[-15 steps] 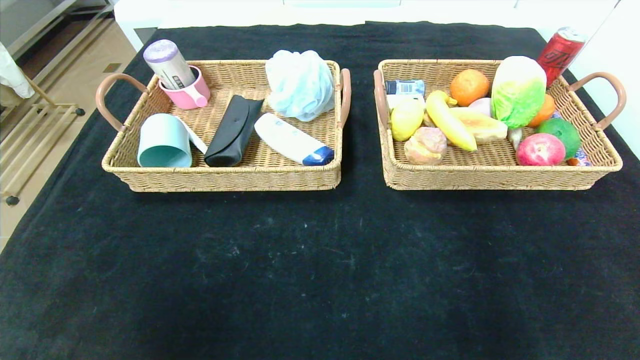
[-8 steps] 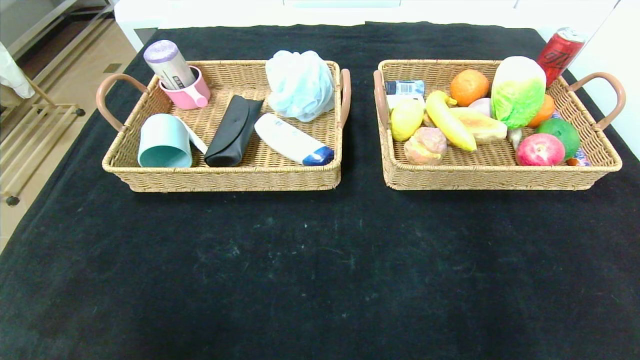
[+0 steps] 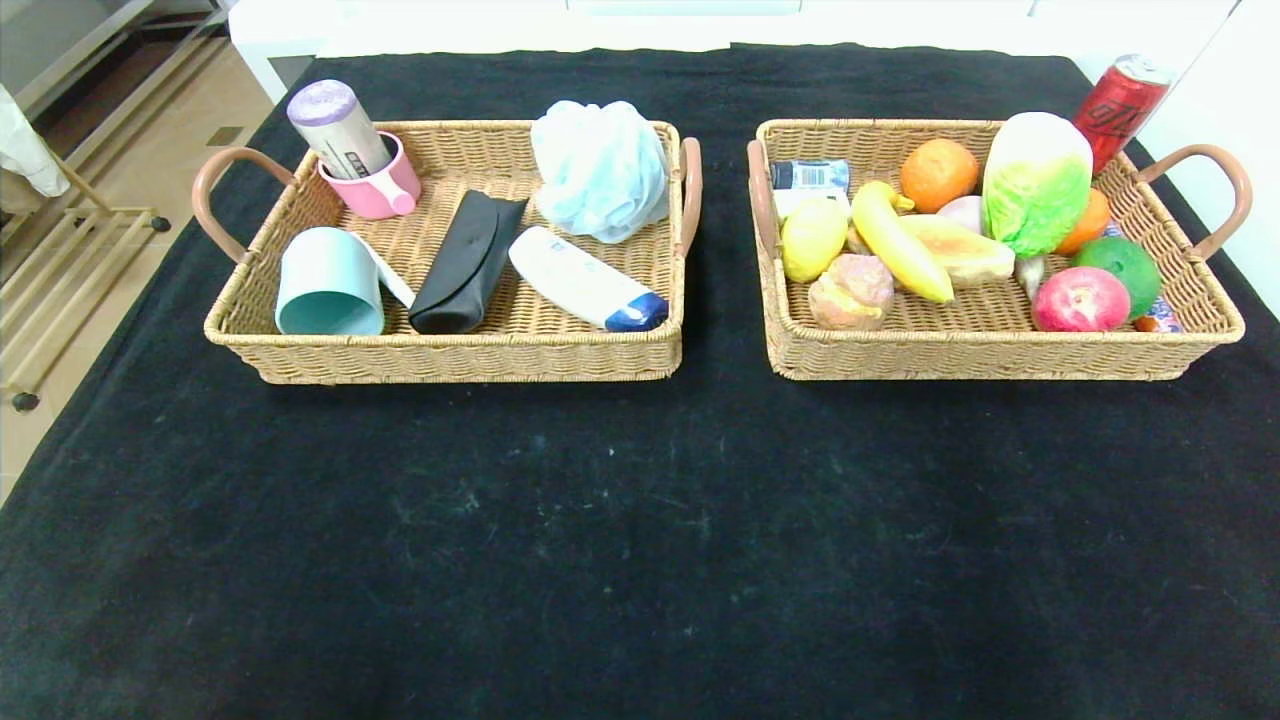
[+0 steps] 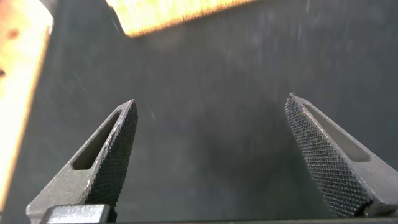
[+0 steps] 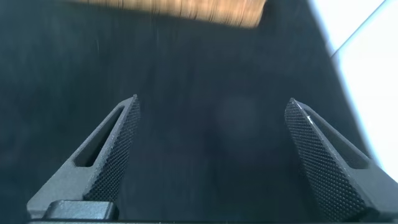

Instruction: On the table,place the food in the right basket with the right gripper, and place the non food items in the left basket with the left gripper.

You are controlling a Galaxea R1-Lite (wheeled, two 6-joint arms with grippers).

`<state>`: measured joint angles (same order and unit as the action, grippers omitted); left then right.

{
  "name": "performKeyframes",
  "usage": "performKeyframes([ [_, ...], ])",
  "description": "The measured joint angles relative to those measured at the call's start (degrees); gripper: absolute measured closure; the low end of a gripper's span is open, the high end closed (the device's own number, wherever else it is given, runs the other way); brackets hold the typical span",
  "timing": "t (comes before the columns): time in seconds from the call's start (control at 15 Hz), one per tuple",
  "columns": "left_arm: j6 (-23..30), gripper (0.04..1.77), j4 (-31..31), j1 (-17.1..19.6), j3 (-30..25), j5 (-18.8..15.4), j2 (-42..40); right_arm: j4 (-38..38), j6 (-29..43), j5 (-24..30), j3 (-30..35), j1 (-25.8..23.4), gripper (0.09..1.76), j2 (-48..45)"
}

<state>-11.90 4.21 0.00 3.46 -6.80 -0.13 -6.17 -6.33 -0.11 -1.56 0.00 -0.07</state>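
The left basket (image 3: pixel 450 360) holds a teal cup (image 3: pixel 328 282), a pink cup (image 3: pixel 375 185) with a purple-capped tube (image 3: pixel 335 125), a black case (image 3: pixel 467 262), a white bottle (image 3: pixel 585 280) and a blue bath puff (image 3: pixel 598 168). The right basket (image 3: pixel 985 355) holds a banana (image 3: pixel 898 245), lemon (image 3: pixel 812 236), orange (image 3: pixel 938 172), cabbage (image 3: pixel 1035 180), apple (image 3: pixel 1080 300), green fruit (image 3: pixel 1125 262) and a red can (image 3: pixel 1120 105). Neither arm shows in the head view. My left gripper (image 4: pixel 211 106) and right gripper (image 5: pixel 212 106) are open and empty over the black cloth.
The black cloth (image 3: pixel 640 520) covers the table. The left basket's edge (image 4: pixel 168 15) shows in the left wrist view and the right basket's edge (image 5: pixel 186 9) in the right wrist view. A rack (image 3: pixel 60 260) stands beyond the table's left side.
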Motion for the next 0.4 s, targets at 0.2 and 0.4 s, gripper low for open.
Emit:
performKeyframes([
  [0.2,0.1,0.09,0.3,0.0,-2.4,0.9,0.0,5.1,3.4,0.1,1.3,0.0,0.15,0.0],
  [0.4,0.0,0.09,-2.4,0.0,-3.1,3.2,0.0,7.0,5.7,0.1,1.3,0.1,0.15,0.0],
])
